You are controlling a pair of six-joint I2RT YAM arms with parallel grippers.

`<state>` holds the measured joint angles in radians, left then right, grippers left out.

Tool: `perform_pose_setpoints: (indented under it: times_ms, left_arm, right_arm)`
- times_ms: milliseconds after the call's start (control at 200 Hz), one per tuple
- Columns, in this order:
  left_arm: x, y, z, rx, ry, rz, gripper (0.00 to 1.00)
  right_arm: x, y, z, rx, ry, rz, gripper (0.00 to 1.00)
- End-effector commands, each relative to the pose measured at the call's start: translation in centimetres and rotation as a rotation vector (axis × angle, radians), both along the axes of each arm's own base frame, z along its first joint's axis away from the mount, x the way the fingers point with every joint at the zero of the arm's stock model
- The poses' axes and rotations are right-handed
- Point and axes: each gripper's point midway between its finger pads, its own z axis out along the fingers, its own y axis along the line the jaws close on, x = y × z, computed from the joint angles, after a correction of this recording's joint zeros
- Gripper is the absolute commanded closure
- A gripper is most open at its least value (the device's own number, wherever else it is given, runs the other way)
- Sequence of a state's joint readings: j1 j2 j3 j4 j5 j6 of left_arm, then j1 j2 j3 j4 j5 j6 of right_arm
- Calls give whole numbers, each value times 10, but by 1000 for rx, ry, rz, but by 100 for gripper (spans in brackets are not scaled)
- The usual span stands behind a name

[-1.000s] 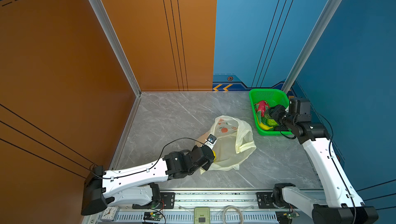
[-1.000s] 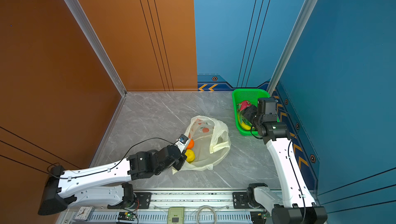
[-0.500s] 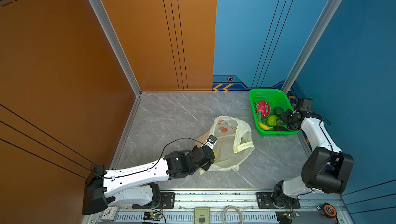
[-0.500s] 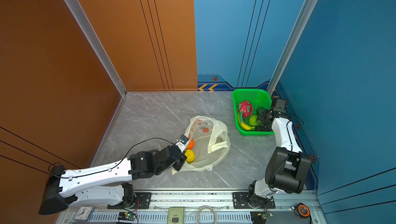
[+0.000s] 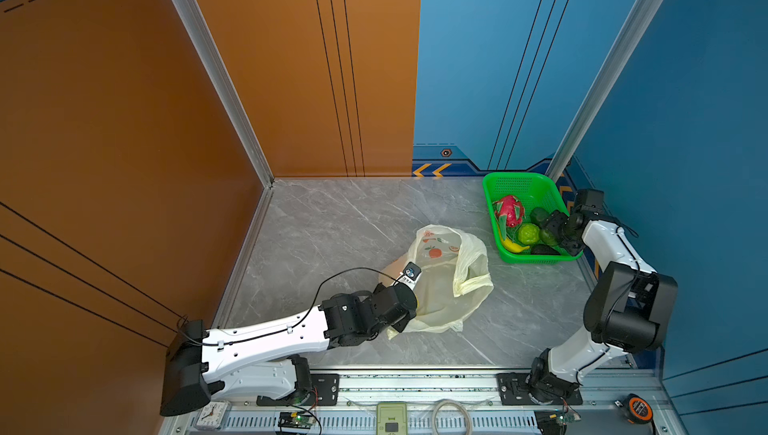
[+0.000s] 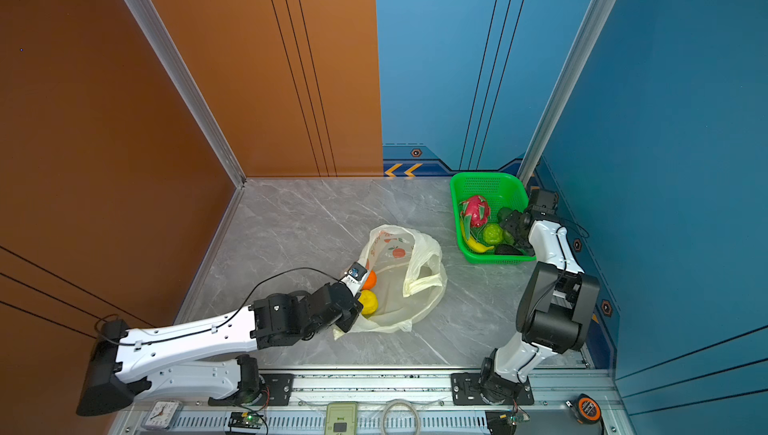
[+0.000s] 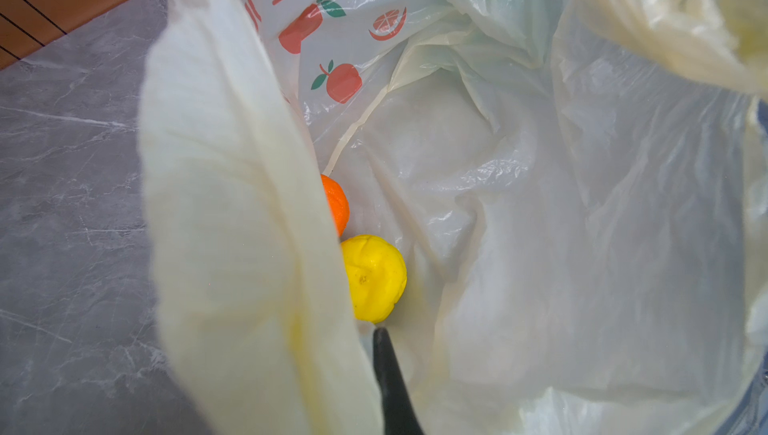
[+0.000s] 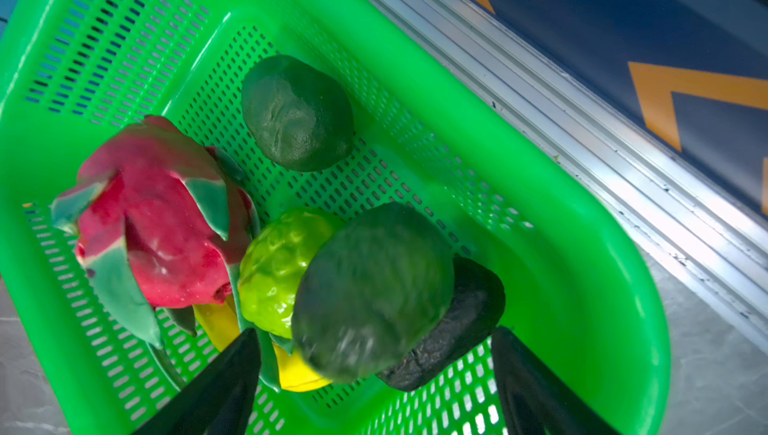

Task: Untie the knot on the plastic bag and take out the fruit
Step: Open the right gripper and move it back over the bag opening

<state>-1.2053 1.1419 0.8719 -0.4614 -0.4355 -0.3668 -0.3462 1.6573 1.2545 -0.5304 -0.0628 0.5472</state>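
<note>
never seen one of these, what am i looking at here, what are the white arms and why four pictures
These are two white-and-black robot arms, each ending in a two-finger gripper. Two pictures look down on the whole scene from overhead; the other two come from a camera on each arm's wrist. On the grey marble tabletop lie a thin cream-yellow plastic bag, already open, and a green mesh plastic basket. The left gripper is shut, seemingly pinching the bag's edge to hold it open; a small round orange and a yellow lemon lie inside. The right gripper hangs open over the basket, holding nothing; the basket contains a pink-red dragon fruit, a bumpy light-green ball, a yellow banana and dark green avocados.
</note>
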Motion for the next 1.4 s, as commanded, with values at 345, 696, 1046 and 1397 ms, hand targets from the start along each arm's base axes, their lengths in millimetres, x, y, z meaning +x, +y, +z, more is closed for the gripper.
perform_pose_setpoints:
  times_ms: [345,696,1046,1397]
  left_arm:
    - [1,3,5,5,-14,18,100]
    - [0,15,7,25,-32,18,100]
    - [2,24,12,55,-56,23,100]
    - [8,31,22,40,-88,61,100]
  right_arm:
    - [-9,23,53,-65,-65,73,0]
    - [-43,150,119,19,-130,441,0]
    - [-123,316,177,112,-239,799,0]
    - [-171,401,153,140,-225,962,2]
